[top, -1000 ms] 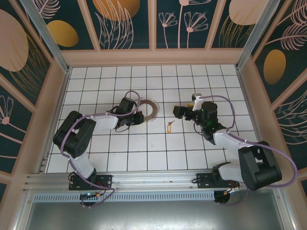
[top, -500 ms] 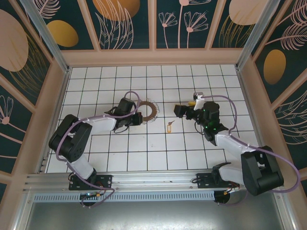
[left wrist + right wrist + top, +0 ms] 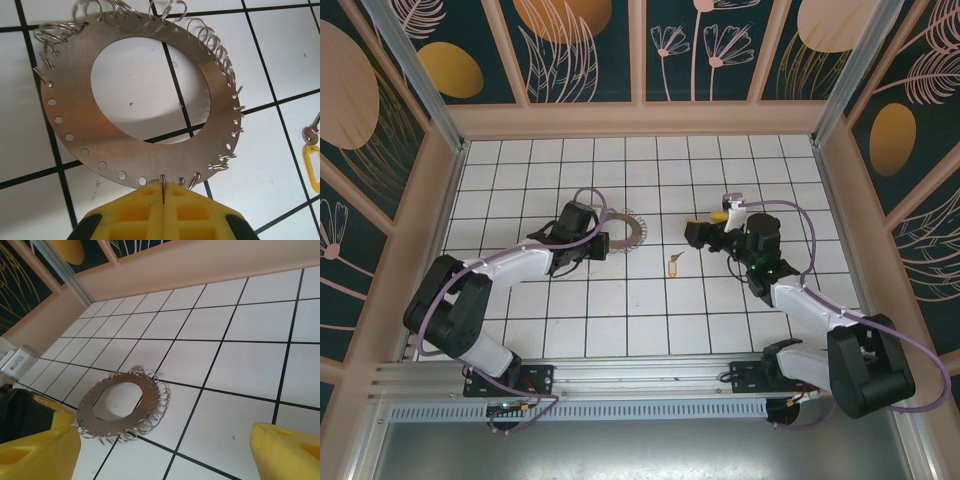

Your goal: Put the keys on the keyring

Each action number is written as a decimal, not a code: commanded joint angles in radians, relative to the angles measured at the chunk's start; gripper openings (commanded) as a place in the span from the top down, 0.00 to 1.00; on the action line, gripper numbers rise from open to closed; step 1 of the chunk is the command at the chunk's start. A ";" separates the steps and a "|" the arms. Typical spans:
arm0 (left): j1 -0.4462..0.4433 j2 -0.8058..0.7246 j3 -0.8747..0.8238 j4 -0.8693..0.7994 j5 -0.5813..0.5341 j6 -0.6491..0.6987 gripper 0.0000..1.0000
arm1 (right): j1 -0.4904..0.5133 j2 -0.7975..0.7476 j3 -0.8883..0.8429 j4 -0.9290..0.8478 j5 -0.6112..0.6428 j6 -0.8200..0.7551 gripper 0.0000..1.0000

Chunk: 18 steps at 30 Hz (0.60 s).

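Note:
The keyring (image 3: 75, 125) is a flat brown metal ring with silvery wire loops along its rim, its near edge lifted off the white tiles (image 3: 625, 230). At its near edge my left gripper (image 3: 163, 187) is shut on one of those wire loops, and the yellow fingers (image 3: 135, 210) press together with no gap. The keys (image 3: 672, 265), a small yellow tag with a metal bit, lie on the tiles right of the ring and show at the right edge of the left wrist view (image 3: 312, 162). My right gripper (image 3: 698, 232) hovers right of the keys, open (image 3: 165, 440), facing the keyring (image 3: 90, 417) with nothing between its fingers.
White tiles with black lines cover the floor (image 3: 650, 310). Pale wooden walls (image 3: 640, 118) close it in at the back and both sides. A metal rail (image 3: 620, 375) runs along the near edge by the arm bases.
My left arm has swung its elbow out to the left and drawn the gripper and keyring slightly left and back. The right gripper has risen a little. The keys lie unmoved.

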 commanded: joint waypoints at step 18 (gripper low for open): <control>-0.005 -0.180 0.049 -0.042 -0.010 0.202 1.00 | 0.048 -0.038 0.015 0.060 -0.193 -0.082 0.32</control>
